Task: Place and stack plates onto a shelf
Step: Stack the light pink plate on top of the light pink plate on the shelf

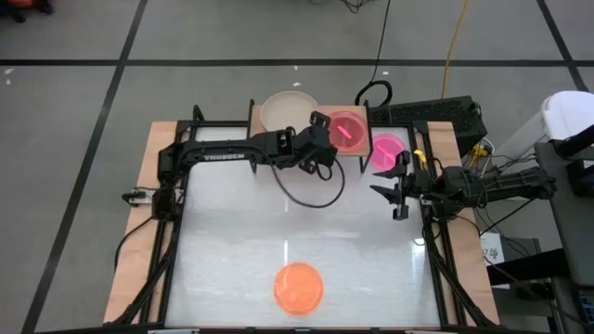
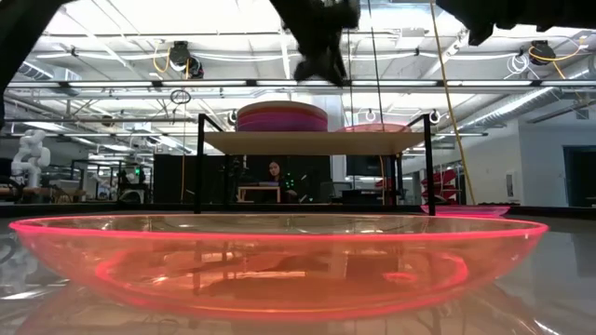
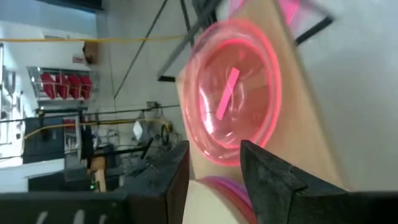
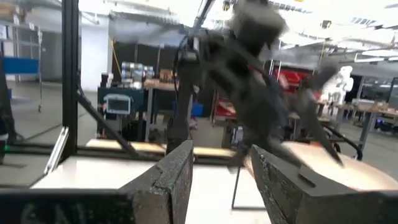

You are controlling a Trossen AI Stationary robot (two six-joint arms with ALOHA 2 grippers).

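The light-wood shelf (image 1: 364, 117) stands at the table's far edge. On its left half sits a stack of large plates, beige on top (image 1: 286, 111), with magenta and purple rims showing in the low view (image 2: 281, 117). A translucent pink plate (image 3: 233, 99) lies flat on the shelf's right half. A second pink plate (image 1: 388, 148) lies on the table right of the shelf. The orange plate (image 1: 299, 288) rests near the near edge. My left gripper (image 3: 214, 155) is open above the shelf, between stack and pink plate. My right gripper (image 1: 391, 181) is open over the table's right side.
The shelf's black legs (image 2: 199, 163) rise from the table. A black cable loop (image 1: 311, 190) hangs from the left arm over the table's middle. A dark box (image 1: 436, 113) and wiring sit beyond the far right corner. The white tabletop (image 1: 241, 232) lies between shelf and orange plate.
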